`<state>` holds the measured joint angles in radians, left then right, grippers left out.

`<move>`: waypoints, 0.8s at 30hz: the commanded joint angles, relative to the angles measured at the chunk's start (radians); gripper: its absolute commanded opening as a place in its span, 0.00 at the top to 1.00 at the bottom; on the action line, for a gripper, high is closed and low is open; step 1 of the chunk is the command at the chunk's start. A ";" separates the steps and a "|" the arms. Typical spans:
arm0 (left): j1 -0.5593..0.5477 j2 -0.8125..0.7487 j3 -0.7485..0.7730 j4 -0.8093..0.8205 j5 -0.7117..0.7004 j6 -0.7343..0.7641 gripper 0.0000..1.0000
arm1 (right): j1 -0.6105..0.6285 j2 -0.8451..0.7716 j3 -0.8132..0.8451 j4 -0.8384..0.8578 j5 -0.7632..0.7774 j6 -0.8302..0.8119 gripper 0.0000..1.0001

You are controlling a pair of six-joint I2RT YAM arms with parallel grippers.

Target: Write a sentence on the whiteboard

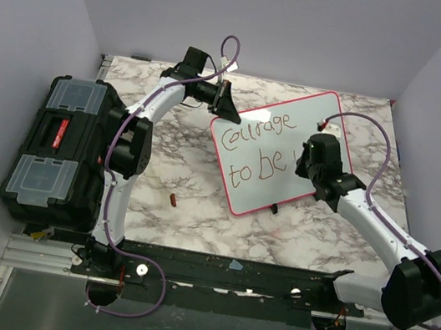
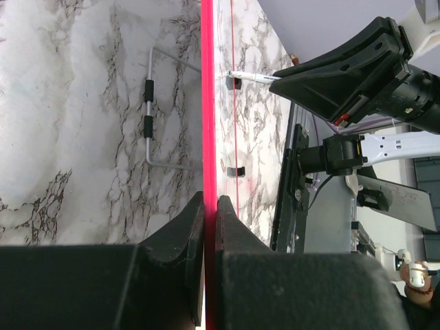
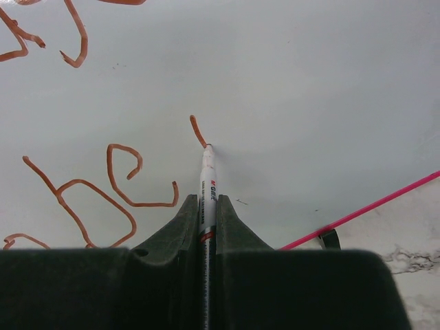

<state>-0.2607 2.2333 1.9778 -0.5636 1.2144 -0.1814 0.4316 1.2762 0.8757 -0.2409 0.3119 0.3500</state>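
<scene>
1. Top view: the whiteboard lies skewed on the marble table, right of centre and well apart from the black toolbox at the left edge. The sentence reads "Courage" over "to be". The left gripper sits at the board's far-left rim. The right gripper is over the board's right half, just past "be". A small brown thing, too small to name, lies near the board's near corner.
2. Left wrist view: the left gripper is pinched tight on the whiteboard, seen edge-on as a pink-red line. Further right, the right gripper brings the marker to the board.
3. Right wrist view: the right gripper is clamped nearly closed on the barrel of the marker. Its tip touches the whiteboard at the end of a short stroke right of the sentence. The board looks light, stiff and slick, so pen pressure would likely slide it. The rim, away from smudgeable ink, seems the right place to hold.
</scene>
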 commanded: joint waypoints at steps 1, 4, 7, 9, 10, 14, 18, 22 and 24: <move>0.008 -0.022 -0.007 0.071 0.003 0.095 1.00 | -0.006 0.031 0.031 -0.037 0.053 -0.006 0.99; 0.008 -0.022 -0.007 0.070 0.005 0.095 1.00 | -0.007 0.054 0.060 -0.034 0.069 -0.020 0.99; 0.008 -0.021 -0.007 0.071 0.005 0.095 1.00 | -0.009 0.075 0.082 -0.028 0.076 -0.031 0.99; 0.008 -0.021 -0.007 0.072 0.005 0.095 1.00 | -0.011 0.086 0.093 -0.025 0.075 -0.035 0.99; 0.008 -0.021 -0.007 0.072 0.007 0.095 1.00 | -0.013 0.091 0.098 -0.022 0.075 -0.037 0.99; 0.007 -0.019 -0.007 0.076 0.007 0.091 1.00 | -0.017 0.109 0.119 -0.016 0.072 -0.042 0.99; 0.008 -0.019 -0.007 0.077 0.007 0.091 1.00 | -0.020 0.125 0.136 -0.012 0.069 -0.048 0.99; 0.008 -0.018 -0.007 0.077 0.005 0.091 1.00 | -0.019 0.138 0.155 -0.012 0.062 -0.057 0.99; 0.008 -0.019 -0.006 0.077 0.005 0.090 1.00 | -0.019 0.138 0.162 -0.012 0.061 -0.058 0.99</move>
<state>-0.2607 2.2333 1.9778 -0.5636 1.2125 -0.1886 0.4168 1.3899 1.0107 -0.2535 0.3756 0.3058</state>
